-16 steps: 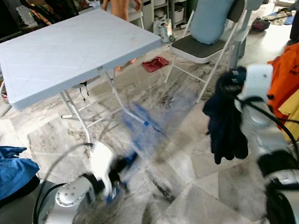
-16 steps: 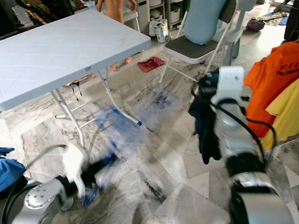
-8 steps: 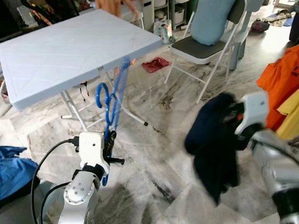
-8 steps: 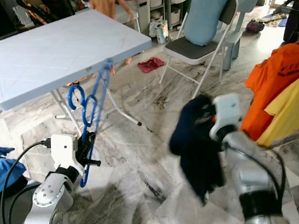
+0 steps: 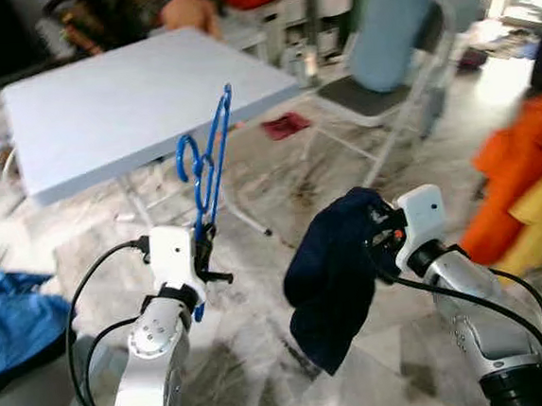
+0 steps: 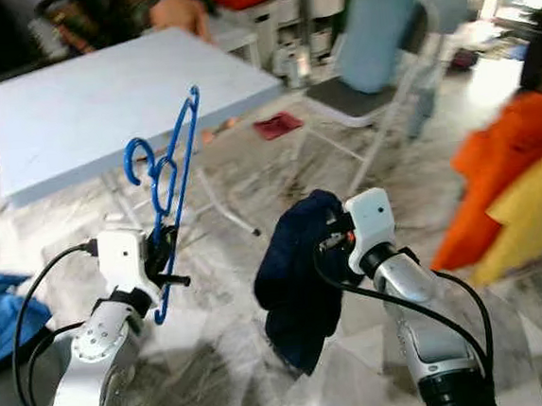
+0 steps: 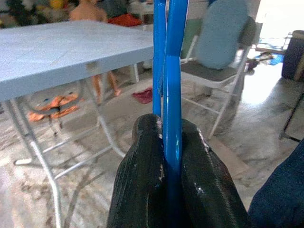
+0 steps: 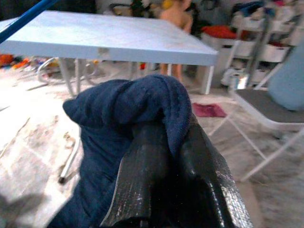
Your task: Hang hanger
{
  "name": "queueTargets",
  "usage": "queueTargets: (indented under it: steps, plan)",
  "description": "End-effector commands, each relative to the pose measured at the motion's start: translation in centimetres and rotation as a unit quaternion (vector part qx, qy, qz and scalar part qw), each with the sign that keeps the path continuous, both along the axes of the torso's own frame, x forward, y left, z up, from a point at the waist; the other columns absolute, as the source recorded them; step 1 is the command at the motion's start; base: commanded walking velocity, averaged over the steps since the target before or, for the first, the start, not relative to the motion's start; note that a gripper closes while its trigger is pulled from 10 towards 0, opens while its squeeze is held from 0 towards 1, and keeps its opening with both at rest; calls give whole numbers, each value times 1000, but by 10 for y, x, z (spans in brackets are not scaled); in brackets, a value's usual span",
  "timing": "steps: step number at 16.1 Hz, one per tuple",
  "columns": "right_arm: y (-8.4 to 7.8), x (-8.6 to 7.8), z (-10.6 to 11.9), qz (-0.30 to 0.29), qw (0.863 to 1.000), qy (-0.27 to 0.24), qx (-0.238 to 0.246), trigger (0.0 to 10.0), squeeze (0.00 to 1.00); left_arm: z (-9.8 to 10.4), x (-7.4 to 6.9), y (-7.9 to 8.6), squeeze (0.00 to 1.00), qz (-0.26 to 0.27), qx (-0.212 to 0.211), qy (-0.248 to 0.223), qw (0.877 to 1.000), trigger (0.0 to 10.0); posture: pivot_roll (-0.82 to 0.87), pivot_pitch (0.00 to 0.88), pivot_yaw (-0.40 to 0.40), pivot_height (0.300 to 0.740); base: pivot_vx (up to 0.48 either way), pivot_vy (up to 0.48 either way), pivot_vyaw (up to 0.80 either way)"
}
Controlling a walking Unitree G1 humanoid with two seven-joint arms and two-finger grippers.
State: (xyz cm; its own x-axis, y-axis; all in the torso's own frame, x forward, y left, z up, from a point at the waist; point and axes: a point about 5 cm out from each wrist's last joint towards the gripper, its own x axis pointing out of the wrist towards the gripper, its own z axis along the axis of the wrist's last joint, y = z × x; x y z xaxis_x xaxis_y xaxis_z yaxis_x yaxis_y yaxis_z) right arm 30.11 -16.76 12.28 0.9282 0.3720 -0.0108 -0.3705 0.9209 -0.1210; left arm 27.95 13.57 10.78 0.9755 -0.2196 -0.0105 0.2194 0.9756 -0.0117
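left eye view: left gripper (image 5: 203, 256) is raised in front of the robot, fingers pinched on the lower end of a blue hanger (image 5: 207, 161). hanger stands nearly upright, hook end up, in front of the pale blue table (image 5: 110, 103). right gripper (image 5: 380, 236) is up at about the same height, well apart from the hanger, clamped on a bunched dark navy cloth (image 5: 334, 273) that droops below it. grey folding chair (image 5: 388, 69) with a blue cushion stands beyond the table corner. orange garment (image 5: 524, 162) and a yellow one hang at the robot's right edge (blurred). blue fabric (image 5: 10, 316) lies on a grey bin at the robot's left. small red rag (image 5: 285, 125) on the floor between the table and the chair.

right eye view: same scene. hanger hook curls at the top, toward the robot's left. a person's bare back (image 6: 177, 12) shows behind the table.

left wrist view: both black fingers (image 7: 145, 171) pressed together with the hanger's blue bars sandwiched between them; the bars run straight up out of the grip. table and chair behind, navy cloth at one corner.

right wrist view: fingers (image 8: 199, 175) closed on the cloth, which folds over the finger ends and hangs down one side. table behind, a strip of blue hanger in one corner.
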Motion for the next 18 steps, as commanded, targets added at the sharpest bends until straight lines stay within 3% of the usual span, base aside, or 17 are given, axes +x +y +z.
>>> queueTargets:
  steps: [1, 4, 9, 13, 18]
  plan:
    - [10, 3, 11, 18, 1000, -19, 3, 10000, 0, -2, 0, 7, 0, 16, 5, 2, 1000, 10000, -133, 0, 69, 740, 416, 0, 775]
    - [11, 4, 13, 18, 1000, -19, 4, 10000, 0, -4, 0, 5, 0, 16, 4, 4, 1000, 10000, -135, 0, 67, 740, 421, 0, 654]
    - [17, 4, 15, 29, 999, -23, 0, 10000, 0, -6, 2, 4, 0, 16, 3, 8, 1000, 10000, -142, 0, 65, 740, 427, 0, 0]
    - [19, 3, 15, 35, 999, -24, -3, 10000, 0, -7, 1, 1, 0, 16, -1, 9, 1000, 10000, -145, 0, 60, 740, 428, 0, 784]
    - [21, 5, 17, 39, 999, -26, -6, 10000, 0, -6, 3, 1, 0, 19, -2, 6, 1000, 10000, -143, 0, 52, 740, 456, 0, 0]
